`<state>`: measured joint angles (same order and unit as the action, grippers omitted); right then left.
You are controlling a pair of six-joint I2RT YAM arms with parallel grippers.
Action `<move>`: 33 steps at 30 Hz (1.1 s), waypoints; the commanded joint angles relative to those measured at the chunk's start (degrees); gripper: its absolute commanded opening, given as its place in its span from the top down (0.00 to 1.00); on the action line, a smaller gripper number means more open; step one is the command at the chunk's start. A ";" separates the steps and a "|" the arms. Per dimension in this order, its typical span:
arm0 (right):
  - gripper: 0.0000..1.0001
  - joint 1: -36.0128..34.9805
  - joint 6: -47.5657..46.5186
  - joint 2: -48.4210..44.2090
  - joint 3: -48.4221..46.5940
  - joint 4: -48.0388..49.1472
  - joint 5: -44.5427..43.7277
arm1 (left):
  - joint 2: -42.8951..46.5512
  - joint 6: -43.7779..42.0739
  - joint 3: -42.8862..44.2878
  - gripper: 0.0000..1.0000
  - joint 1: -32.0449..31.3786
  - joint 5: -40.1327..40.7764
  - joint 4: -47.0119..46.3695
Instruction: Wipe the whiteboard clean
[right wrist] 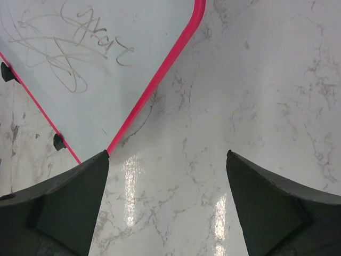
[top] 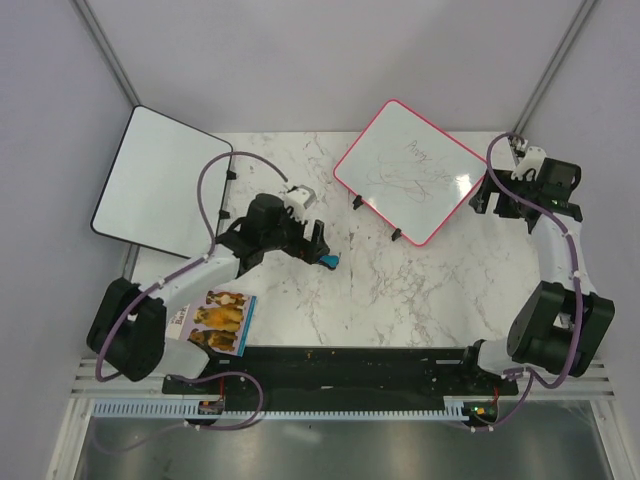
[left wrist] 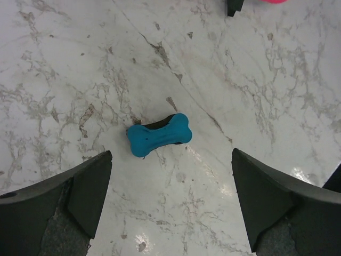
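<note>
The whiteboard [top: 408,170] with the pink frame lies tilted at the back middle of the marble table and carries grey scribbles [right wrist: 80,48]. A blue bone-shaped eraser [left wrist: 159,135] lies flat on the table [top: 400,290], just ahead of my left gripper [left wrist: 171,156] and nearer its left finger. That gripper [top: 318,247] is open and touches nothing. My right gripper [right wrist: 168,156] is open too, well above bare marble beside the board's right edge [top: 492,198]. Its left finger [right wrist: 80,197] covers the board's near corner.
A second white board with a black frame [top: 160,182] overhangs the table's back left corner. A booklet with dog pictures [top: 222,320] lies near the left arm's base. One black foot of the whiteboard [left wrist: 234,5] shows at the top of the left wrist view.
</note>
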<state>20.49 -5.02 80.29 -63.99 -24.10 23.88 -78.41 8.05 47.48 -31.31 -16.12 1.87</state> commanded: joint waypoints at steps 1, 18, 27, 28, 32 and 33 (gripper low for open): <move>0.02 0.60 -0.17 2.50 -1.84 -2.01 3.10 | -5.59 -17.27 5.06 0.00 -4.36 5.65 6.74; 0.02 2.80 -1.49 6.45 -1.84 -4.46 4.68 | -20.02 -38.29 15.88 0.11 -7.36 7.07 14.20; 0.02 4.03 -2.28 8.83 -2.63 -7.02 5.92 | -23.88 -37.76 18.25 0.25 -8.24 6.62 14.65; 0.02 4.12 -2.28 8.92 -2.72 -7.02 5.83 | -24.50 -37.24 18.61 0.28 -8.24 6.89 14.83; 0.02 4.38 -2.54 9.01 -2.63 -7.02 4.95 | -26.44 -36.62 20.36 0.32 -8.33 6.98 15.18; 0.02 4.38 -2.63 8.92 -2.63 -7.02 4.78 | -26.79 -36.53 20.45 0.32 -8.42 7.07 15.27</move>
<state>24.51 -6.28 89.06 -64.23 -30.94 28.03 -103.74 -27.49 65.21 -39.29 -9.15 16.60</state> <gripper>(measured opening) 0.982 0.683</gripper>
